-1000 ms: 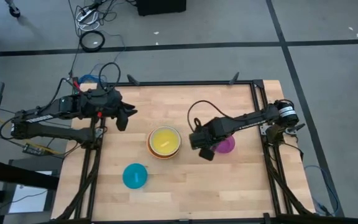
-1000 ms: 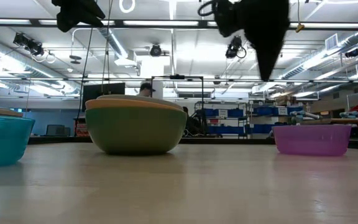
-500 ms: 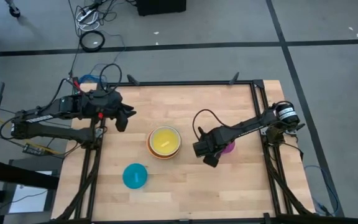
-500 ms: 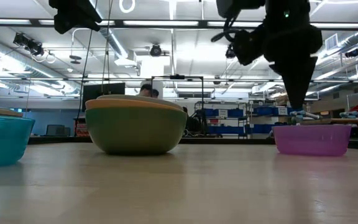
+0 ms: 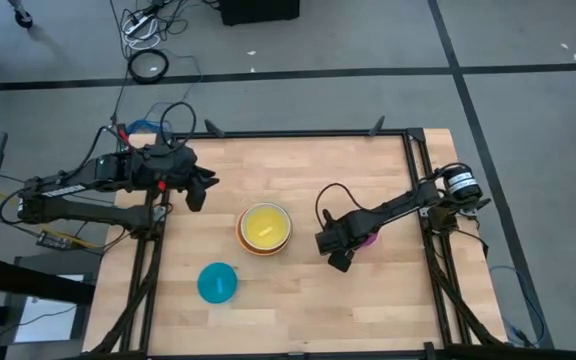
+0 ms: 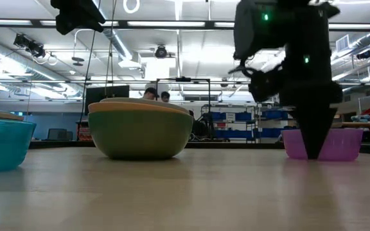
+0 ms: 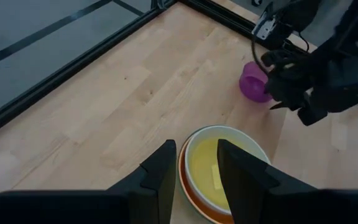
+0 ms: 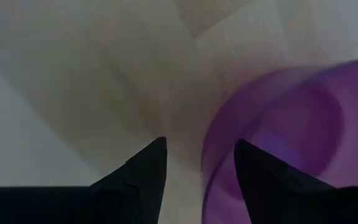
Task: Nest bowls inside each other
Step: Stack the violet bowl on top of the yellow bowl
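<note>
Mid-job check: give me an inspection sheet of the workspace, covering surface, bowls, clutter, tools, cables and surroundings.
Surface: wooden table, black frame along its edges.
Job's things: stack of nested bowls at centre, yellow innermost, white and orange rims around it, green outside in the low view; blue bowl alone, nearer the front left; purple bowl alone on the right.
Clutter: nothing seen.
Tools: right tool open, low at the purple bowl's rim, not gripping it; left tool raised near the table's back left, partly open, holding nothing.
Cables: black loops on both arms; coiled cables on the floor behind.
Surroundings: grey floor; shelving and people far behind in the low view.
</note>
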Robot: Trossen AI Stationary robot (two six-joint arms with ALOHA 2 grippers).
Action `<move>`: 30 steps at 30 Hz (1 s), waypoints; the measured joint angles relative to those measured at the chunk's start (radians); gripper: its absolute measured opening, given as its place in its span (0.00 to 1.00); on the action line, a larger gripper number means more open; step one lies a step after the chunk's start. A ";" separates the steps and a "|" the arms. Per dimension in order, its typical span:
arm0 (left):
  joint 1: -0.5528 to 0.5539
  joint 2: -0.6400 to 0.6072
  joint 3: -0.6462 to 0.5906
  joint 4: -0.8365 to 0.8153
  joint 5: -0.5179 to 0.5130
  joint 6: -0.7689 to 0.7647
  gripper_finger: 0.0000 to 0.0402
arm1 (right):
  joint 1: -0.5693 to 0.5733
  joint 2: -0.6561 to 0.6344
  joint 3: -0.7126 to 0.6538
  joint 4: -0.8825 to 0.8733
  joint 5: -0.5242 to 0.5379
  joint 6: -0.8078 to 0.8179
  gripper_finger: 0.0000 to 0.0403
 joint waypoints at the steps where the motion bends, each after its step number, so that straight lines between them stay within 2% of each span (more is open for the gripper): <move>1: 0.000 0.000 0.000 0.001 0.000 0.000 0.32 | -0.004 0.000 -0.020 0.030 -0.001 -0.005 0.43; 3: 0.000 0.000 0.000 0.002 0.000 0.000 0.32 | -0.009 -0.005 -0.043 0.056 -0.007 -0.021 0.40; 5: 0.000 0.000 0.000 0.003 -0.001 0.000 0.32 | -0.012 -0.005 -0.046 0.055 -0.007 -0.040 0.33; 9: 0.000 0.000 0.000 0.005 -0.011 0.000 0.32 | -0.014 -0.010 -0.024 0.020 -0.018 -0.096 0.08; 11: 0.000 0.000 0.000 0.005 -0.024 -0.001 0.32 | -0.014 -0.022 0.007 -0.008 -0.023 -0.123 0.03; 15: 0.000 0.000 0.000 0.005 -0.027 -0.001 0.32 | -0.018 -0.027 0.093 -0.096 -0.025 -0.167 0.01; 20: 0.000 0.001 0.000 0.006 -0.028 -0.001 0.32 | -0.024 -0.027 0.244 -0.044 0.011 -0.264 0.00; 25: 0.000 0.002 0.000 0.020 -0.028 -0.001 0.32 | -0.047 -0.027 0.369 0.097 0.026 -0.374 0.00; 30: 0.000 0.002 0.000 0.052 -0.029 0.001 0.32 | -0.079 -0.027 0.383 0.348 -0.103 -0.445 0.00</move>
